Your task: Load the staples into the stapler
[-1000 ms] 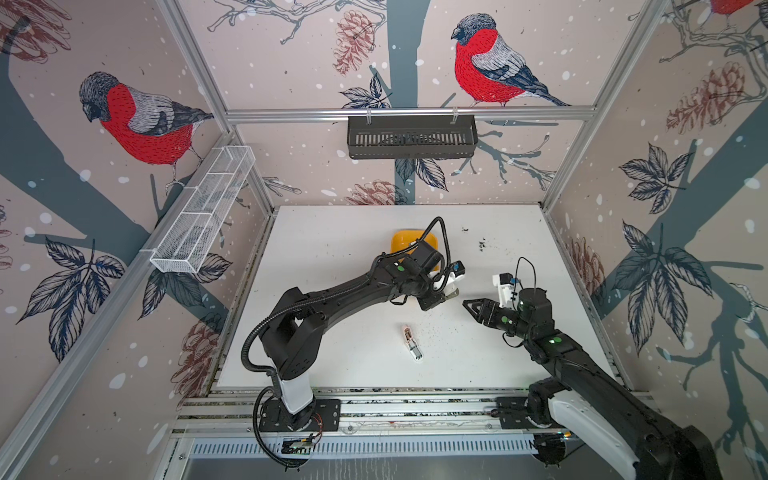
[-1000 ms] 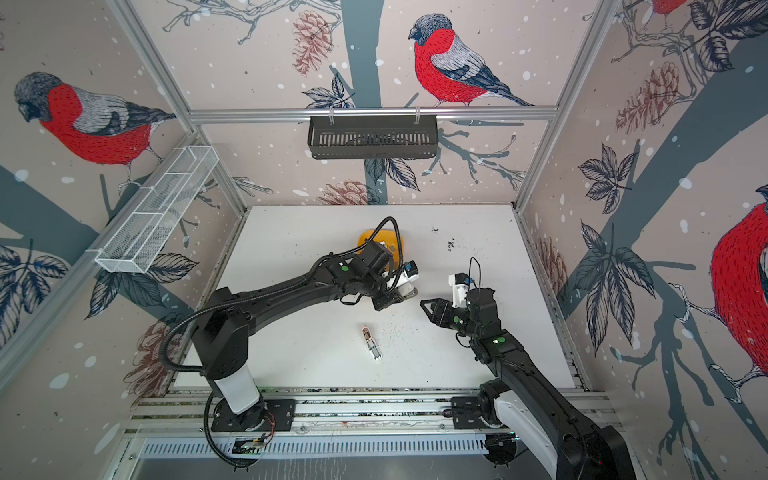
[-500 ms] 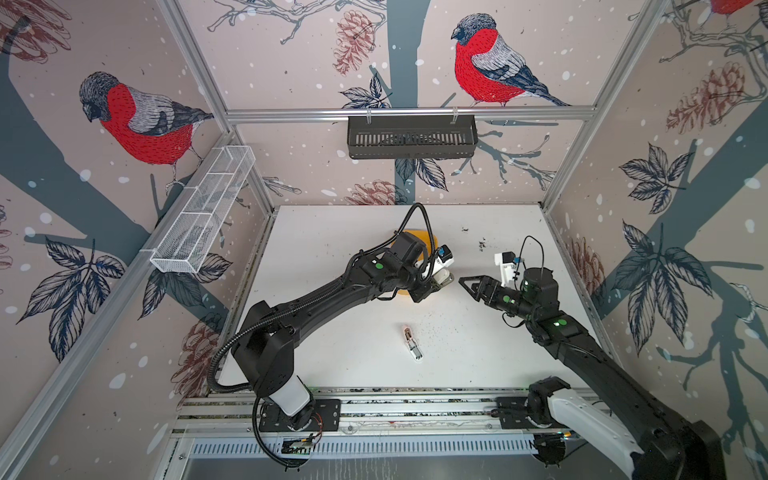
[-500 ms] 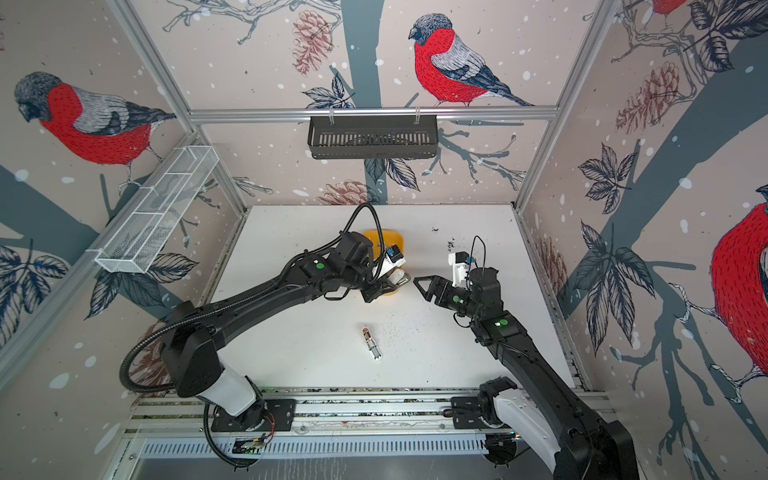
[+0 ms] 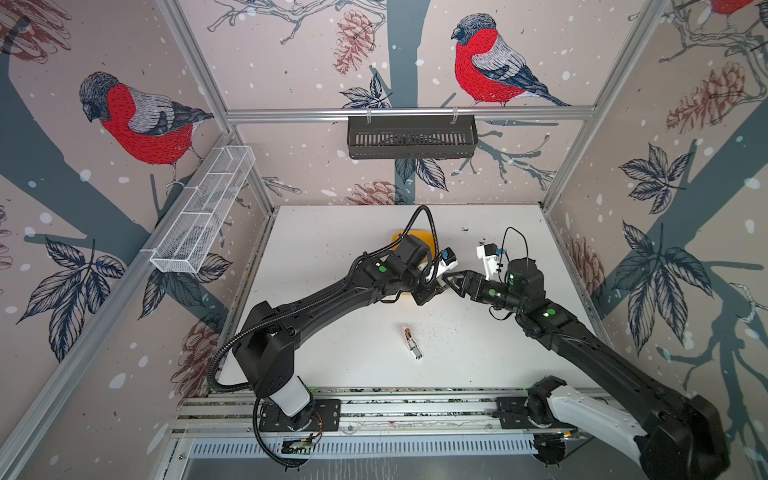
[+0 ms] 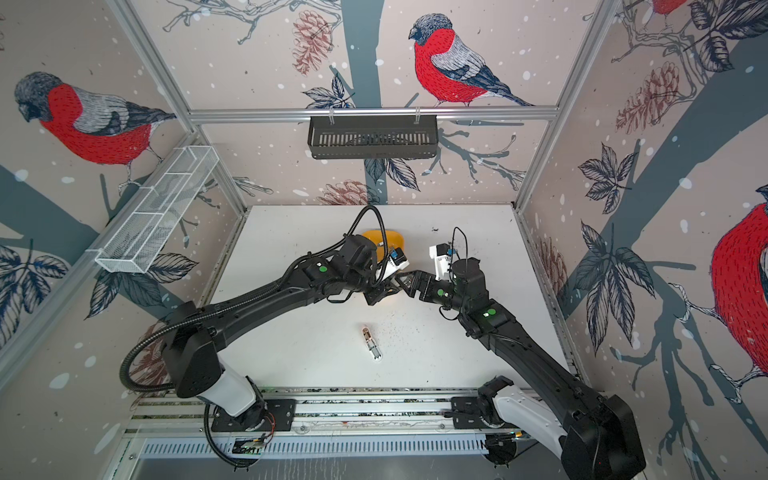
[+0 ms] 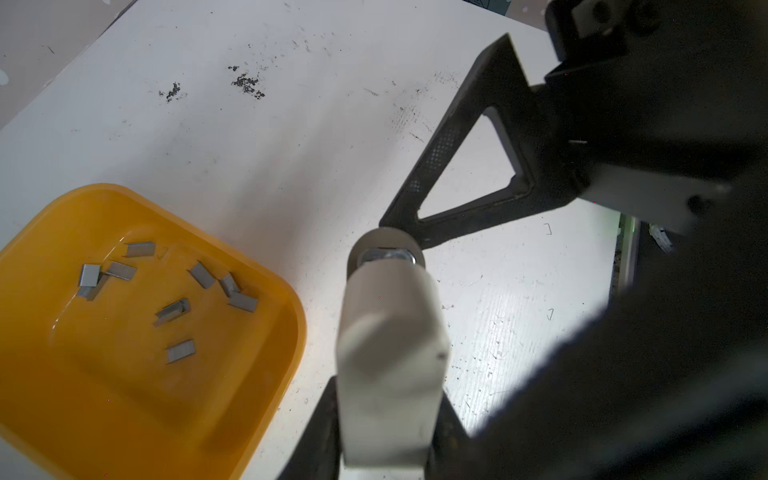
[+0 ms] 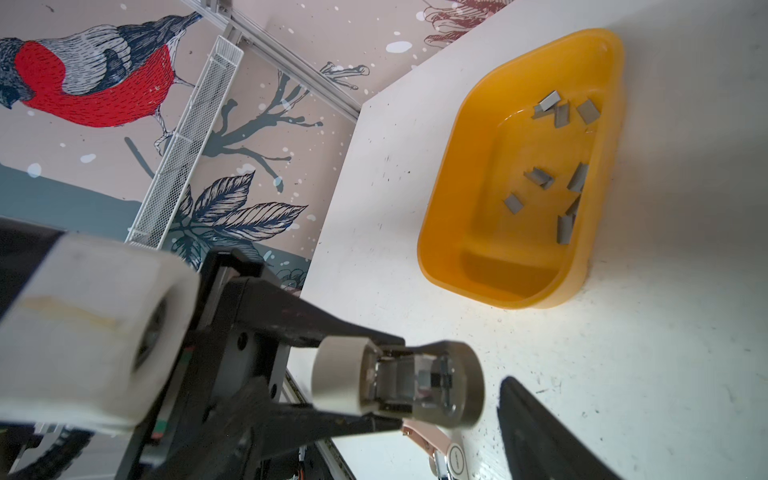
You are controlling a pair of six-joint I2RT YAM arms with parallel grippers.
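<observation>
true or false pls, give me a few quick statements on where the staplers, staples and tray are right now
1. The left gripper grips a beige stapler. True.
2. The staples lie scattered on the bare table. False: they lie inside the yellow tray.
3. A second, pinkish stapler lies on the table, in neither gripper. True.
4. The beige stapler rests inside the yellow tray. False: it is held beside the tray, outside it.
</observation>
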